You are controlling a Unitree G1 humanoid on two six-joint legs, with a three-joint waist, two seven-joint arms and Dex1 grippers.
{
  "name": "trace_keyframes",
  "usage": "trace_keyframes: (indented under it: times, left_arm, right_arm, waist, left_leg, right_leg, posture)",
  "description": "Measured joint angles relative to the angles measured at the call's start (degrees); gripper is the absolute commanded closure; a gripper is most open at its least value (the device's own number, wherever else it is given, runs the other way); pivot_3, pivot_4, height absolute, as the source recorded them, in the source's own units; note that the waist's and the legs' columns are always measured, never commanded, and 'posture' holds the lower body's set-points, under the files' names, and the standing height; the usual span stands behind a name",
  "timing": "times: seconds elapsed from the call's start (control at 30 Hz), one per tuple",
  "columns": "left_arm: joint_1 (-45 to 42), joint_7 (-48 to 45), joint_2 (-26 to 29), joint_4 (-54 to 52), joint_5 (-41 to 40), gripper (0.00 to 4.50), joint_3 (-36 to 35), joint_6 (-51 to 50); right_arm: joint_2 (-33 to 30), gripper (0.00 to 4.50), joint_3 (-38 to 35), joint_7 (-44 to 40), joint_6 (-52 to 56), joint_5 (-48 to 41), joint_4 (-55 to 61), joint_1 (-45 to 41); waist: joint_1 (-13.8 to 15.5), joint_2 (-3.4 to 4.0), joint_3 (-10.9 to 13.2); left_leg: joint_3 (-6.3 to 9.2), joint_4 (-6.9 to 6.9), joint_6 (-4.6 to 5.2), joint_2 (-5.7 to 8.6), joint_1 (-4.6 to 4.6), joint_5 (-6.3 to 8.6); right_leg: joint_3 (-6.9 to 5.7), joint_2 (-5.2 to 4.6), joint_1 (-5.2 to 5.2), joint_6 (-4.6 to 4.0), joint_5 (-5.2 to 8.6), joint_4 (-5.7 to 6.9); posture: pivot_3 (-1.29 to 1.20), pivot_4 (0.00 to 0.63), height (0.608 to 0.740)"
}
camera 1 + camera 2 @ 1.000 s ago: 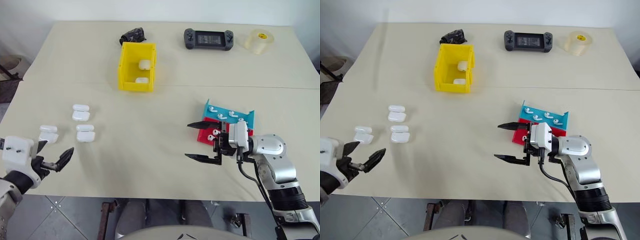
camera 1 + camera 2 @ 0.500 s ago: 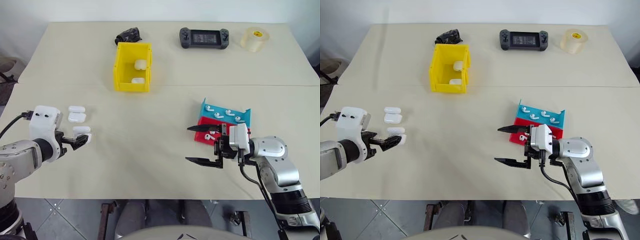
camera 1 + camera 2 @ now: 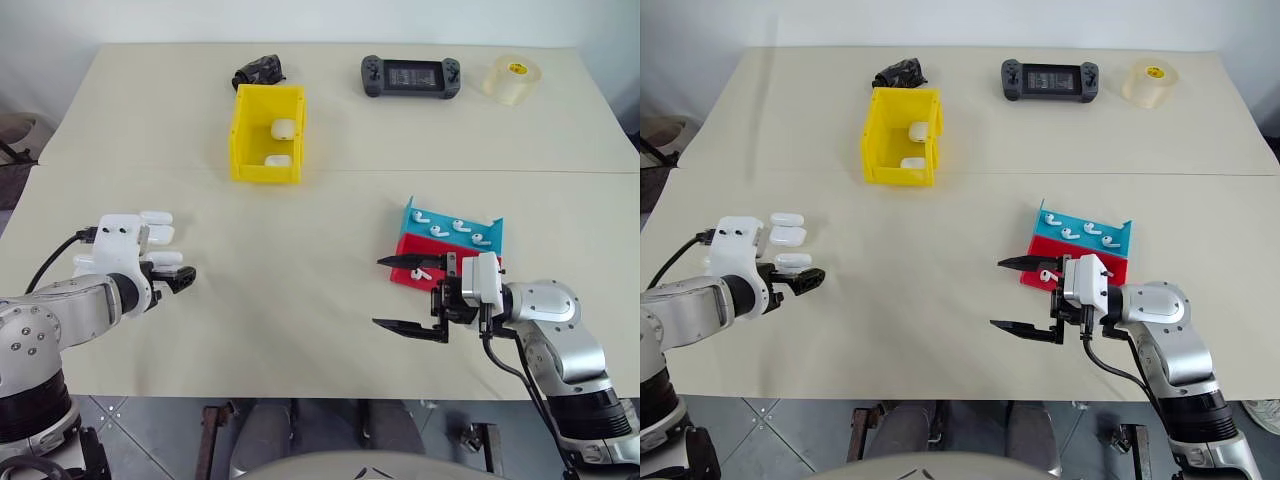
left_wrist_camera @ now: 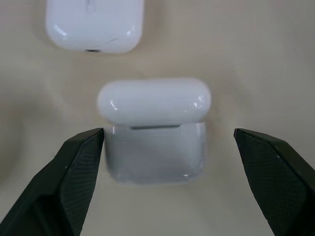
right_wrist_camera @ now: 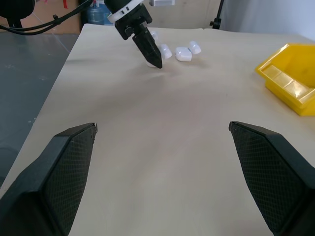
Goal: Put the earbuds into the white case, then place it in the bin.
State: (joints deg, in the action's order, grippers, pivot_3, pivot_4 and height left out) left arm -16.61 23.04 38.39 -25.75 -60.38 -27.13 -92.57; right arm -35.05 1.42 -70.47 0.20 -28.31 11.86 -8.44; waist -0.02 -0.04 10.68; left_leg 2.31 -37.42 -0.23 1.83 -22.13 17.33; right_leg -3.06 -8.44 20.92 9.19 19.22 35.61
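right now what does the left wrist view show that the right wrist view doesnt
Left wrist view alone: the open white case seen close, lid up, lying between the left gripper's spread black fingers, with a second case beyond it.

Right wrist view alone: the yellow bin, a wide stretch of table, and the right gripper with its fingers wide open.

Both: the left gripper reaching at the white cases.

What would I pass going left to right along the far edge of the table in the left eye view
black crumpled object → black handheld game console → roll of clear tape
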Motion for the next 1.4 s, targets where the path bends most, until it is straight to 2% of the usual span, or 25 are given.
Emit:
trace_keyframes:
  times: [0.5,0.6,0.7,0.73,0.9,1.0,1.1,1.23,1.4]
  left_arm:
    - [1.1,14.9,0.0,2.0,-12.7,0.04,0.5,0.2]
    - [1.4,16.1,0.2,2.1,-13.8,0.64,0.2,0.2]
    - [1.4,16.4,0.4,2.5,-13.9,1.61,0.0,0.3]
    - [1.4,16.4,0.6,2.6,-13.9,1.76,0.1,0.3]
    - [1.1,15.8,0.5,2.7,-13.0,1.76,0.1,0.2]
    - [1.4,10.2,2.0,2.5,-10.0,1.76,0.3,2.0]
    - [3.8,-2.6,4.9,-0.6,-6.8,1.76,0.5,10.9]
    - [14.3,-29.1,10.4,-5.7,3.2,1.76,1.5,31.0]
    - [16.7,-55.9,8.7,-5.5,8.9,1.76,1.6,51.9]
  right_arm:
    - [0.1,0.0,0.0,0.6,-0.2,0.1,0.0,0.0]
    - [0.2,0.0,0.0,0.8,-0.3,0.2,0.0,-0.1]
    - [0.3,0.0,0.0,0.9,-0.4,0.2,-0.2,-0.5]
    - [0.3,0.0,0.0,0.9,-0.4,0.2,-0.4,-0.6]
    - [0.5,0.0,0.0,0.9,-1.0,0.5,-0.7,-0.9]
    - [0.6,0.0,0.1,1.1,-1.3,0.7,-0.9,-1.4]
    - [0.6,0.0,0.1,1.2,-1.4,1.0,-1.0,-1.5]
    - [-0.7,0.0,-0.9,1.3,-1.2,1.1,-1.1,-0.7]
    - [-3.7,0.0,-5.5,2.4,-0.1,0.9,-0.8,1.1]
  waist:
    - [0.0,0.0,0.0]
    - [0.0,0.0,0.0]
    - [0.0,0.0,0.0]
    - [0.0,0.0,0.0]
    - [0.0,0.0,0.0]
    - [0.1,0.0,0.0]
    - [0.1,0.0,0.0]
    - [-0.1,0.01,0.0]
    - [0.7,0.05,0.0]
  left_leg:
    - [-0.03,-0.01,-0.02,0.05,0.01,-0.01]
    - [-0.05,-0.01,-0.02,0.08,0.01,-0.01]
    - [-0.06,-0.01,-0.02,0.16,0.01,-0.01]
    - [-0.08,-0.01,-0.02,0.16,0.01,-0.01]
    - [-0.12,0.0,-0.03,0.17,0.01,-0.02]
    - [-0.15,0.0,-0.07,0.17,0.0,-0.04]
    - [-0.25,0.04,-0.07,0.17,-0.02,-0.04]
    - [-0.62,0.24,-0.07,0.11,-0.03,-0.03]
    - [-1.19,0.19,-0.05,-0.02,-0.04,-0.03]
  right_leg:
    - [0.06,0.0,0.04,0.0,0.0,0.03]
    - [0.08,0.0,0.05,0.0,0.0,0.04]
    - [0.08,0.01,0.05,0.0,0.0,0.04]
    - [0.09,0.01,0.06,0.0,0.0,0.04]
    - [0.12,0.01,0.1,0.0,0.0,0.05]
    - [0.13,0.03,0.14,-0.01,0.0,0.05]
    - [0.19,0.02,0.17,-0.02,0.01,0.0]
    - [0.3,0.01,0.33,-0.05,0.02,-0.12]
    - [0.21,0.03,0.2,-0.14,0.08,-0.56]
  posture:
    - [0.0,0.15,0.74]
    - [0.0,0.15,0.74]
    - [0.0,0.15,0.74]
    - [0.0,0.15,0.74]
    - [0.0,0.15,0.74]
    - [0.0,0.15,0.74]
    - [0.0,0.15,0.74]
    - [0.0,0.15,0.74]
    - [0.0,0.15,0.74]
